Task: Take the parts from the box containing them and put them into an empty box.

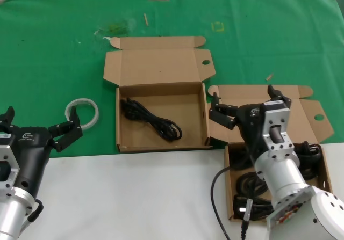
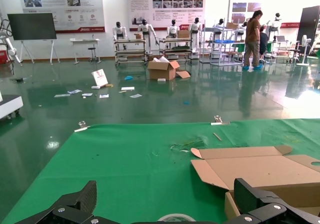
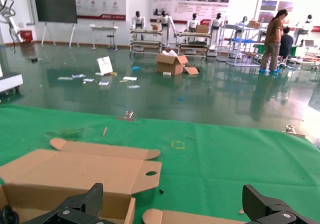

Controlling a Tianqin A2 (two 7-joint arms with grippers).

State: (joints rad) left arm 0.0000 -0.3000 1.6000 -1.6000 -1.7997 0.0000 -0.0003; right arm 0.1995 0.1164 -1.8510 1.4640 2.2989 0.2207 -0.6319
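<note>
We logged the right gripper (image 1: 248,109) spread wide and holding nothing, poised above the back edge of the full box (image 1: 321,162), over where that box's lid rose behind it. Its fingers (image 1: 222,115) stood far apart, one reaching toward the back right corner of the empty box (image 1: 161,145), the other (image 1: 278,97) over the full box's lid. In the right wrist view both dark fingertips (image 3: 82,204) showed well apart with only cardboard and green cloth (image 3: 225,159) between them.

The left gripper (image 1: 37,123) was also splayed open and empty, parked well left of the empty box, just beside a white ring (image 1: 83,113) lying on the cloth.

One cord (image 1: 151,120) lay stretched diagonally on the floor of the empty box, its left end up against the left wall. More cords (image 1: 248,186) lay coiled in the full box, right of the empty box and nearer the robot, partly hidden by the right arm.

The empty box sat on the green cloth with its front wall at the edge of the white table (image 1: 123,191); its lid stood open behind it.
</note>
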